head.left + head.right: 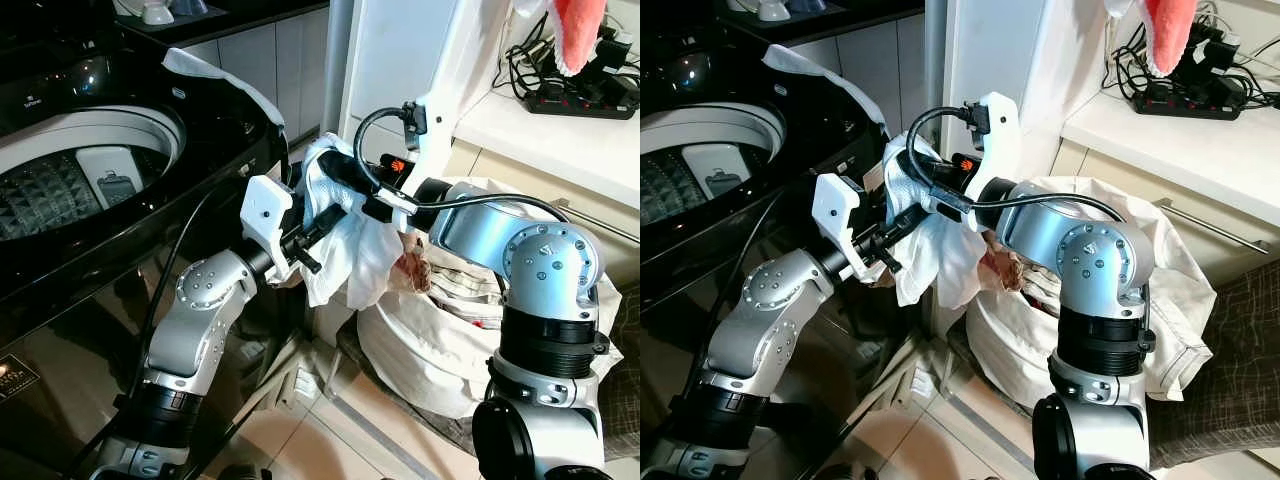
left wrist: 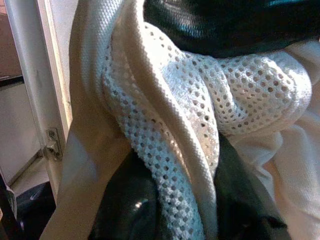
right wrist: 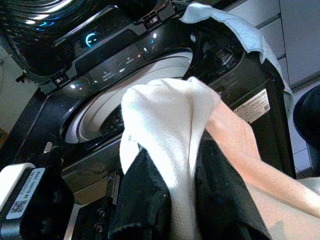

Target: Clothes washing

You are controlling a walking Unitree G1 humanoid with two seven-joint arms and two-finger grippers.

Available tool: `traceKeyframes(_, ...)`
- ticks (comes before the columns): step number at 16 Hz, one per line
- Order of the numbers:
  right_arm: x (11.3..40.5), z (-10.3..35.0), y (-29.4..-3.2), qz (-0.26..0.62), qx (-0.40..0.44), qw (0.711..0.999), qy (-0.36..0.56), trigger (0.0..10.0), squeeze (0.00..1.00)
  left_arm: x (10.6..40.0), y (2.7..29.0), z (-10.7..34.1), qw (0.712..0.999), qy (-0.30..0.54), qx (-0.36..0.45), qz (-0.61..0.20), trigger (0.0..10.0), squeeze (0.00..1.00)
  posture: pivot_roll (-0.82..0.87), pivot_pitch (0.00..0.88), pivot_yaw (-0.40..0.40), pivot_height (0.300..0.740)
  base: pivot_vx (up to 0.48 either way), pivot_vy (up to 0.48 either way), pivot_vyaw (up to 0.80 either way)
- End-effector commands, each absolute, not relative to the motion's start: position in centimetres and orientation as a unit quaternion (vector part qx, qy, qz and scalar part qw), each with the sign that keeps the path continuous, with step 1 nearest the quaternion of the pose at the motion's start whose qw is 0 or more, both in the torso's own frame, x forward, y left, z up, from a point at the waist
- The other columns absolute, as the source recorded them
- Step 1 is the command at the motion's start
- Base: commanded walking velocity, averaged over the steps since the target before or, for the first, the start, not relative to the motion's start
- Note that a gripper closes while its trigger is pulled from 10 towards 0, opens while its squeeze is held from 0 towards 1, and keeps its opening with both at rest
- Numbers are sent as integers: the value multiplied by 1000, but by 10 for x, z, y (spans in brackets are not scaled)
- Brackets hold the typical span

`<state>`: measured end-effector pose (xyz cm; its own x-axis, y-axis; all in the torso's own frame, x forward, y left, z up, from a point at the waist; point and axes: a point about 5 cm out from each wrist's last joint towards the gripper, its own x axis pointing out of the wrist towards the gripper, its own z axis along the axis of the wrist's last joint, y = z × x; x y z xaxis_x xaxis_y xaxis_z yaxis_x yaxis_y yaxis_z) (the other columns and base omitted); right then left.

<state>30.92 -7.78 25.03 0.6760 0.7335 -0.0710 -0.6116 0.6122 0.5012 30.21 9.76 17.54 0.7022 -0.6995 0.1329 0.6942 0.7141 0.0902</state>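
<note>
Glossy black, the washer (image 1: 120, 150) stands lid-up with its round ribbed drum showing. Beside its rim, one white mesh-knit cloth (image 1: 350, 240) hangs clamped in the right gripper (image 3: 175, 200), just above one pale laundry bag (image 1: 440, 350). The left gripper (image 1: 310, 235), touching the cloth, is closed on it.

White garment (image 1: 345, 240) between both grippers' fingers (image 1: 318, 228), beside the open washing machine (image 1: 90, 170) (laundry bag (image 1: 440, 350) below).
</note>
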Motion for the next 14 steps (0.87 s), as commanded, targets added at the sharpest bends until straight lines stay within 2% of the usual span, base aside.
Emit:
traceKeyframes(1, 305, 255, -78, 390, 224, 884, 125, 0, 0, 304, 96, 174, 922, -69, 26, -380, 0, 0, -3, 0, -59, 740, 0, 0, 0)
traceKeyframes(3, 305, 254, -78, 389, 222, 885, 126, 196, 0, 305, 98, 173, 926, -67, 31, -369, 0, 0, -3, 0, -64, 740, 0, 0, 0)
traceKeyframes(4, 305, 255, -78, 388, 214, 888, 125, 10000, 0, 310, 104, 175, 936, -73, 38, -342, 0, 0, -7, 0, -59, 740, 0, 0, 0)
traceKeyframes(5, 305, 256, -77, 395, 220, 883, 123, 10000, 0, 314, 109, 177, 942, -76, 41, -323, 0, 0, -8, 0, -57, 740, 0, 0, 0)
traceKeyframes(6, 304, 257, -78, 397, 221, 883, 120, 10000, 118, 318, 113, 180, 948, -80, 44, -304, 0, 0, -9, 0, -53, 740, 0, 0, 0)
traceKeyframes(7, 303, 260, -80, 401, 221, 882, 112, 10000, 1000, 327, 124, 186, 959, -88, 54, -263, 0, 0, -11, 0, -51, 740, 0, 0, 0)
traceKeyframes(10, 299, 268, -83, 417, 220, 877, 89, 10000, 1000, 340, 141, 206, 968, -111, 69, -213, 0, 0, -10, 0, -45, 740, 0, 0, 0)
traceKeyframes(11, 296, 275, -86, 429, 208, 877, 64, 10000, 1000, 348, 151, 225, 969, -136, 98, -181, 0, 0, -9, 0, -44, 740, 0, 0, 0)
traceKeyframes(12, 296, 275, -86, 429, 208, 877, 64, 10000, 1000, 348, 151, 225, 969, -136, 98, -181, 0, 0, -9, 0, -44, 740, 0, 0, 0)
traceKeyframes(13, 294, 279, -86, 435, 200, 876, 49, 10000, 925, 354, 159, 239, 968, -154, 125, -152, 0, 0, -9, 0, -43, 740, 0, 0, 0)
traceKeyframes(14, 292, 284, -87, 445, 194, 874, 31, 10000, 0, 363, 177, 264, 966, -187, 163, -76, 0, 0, -9, 0, -42, 740, 0, 0, 0)
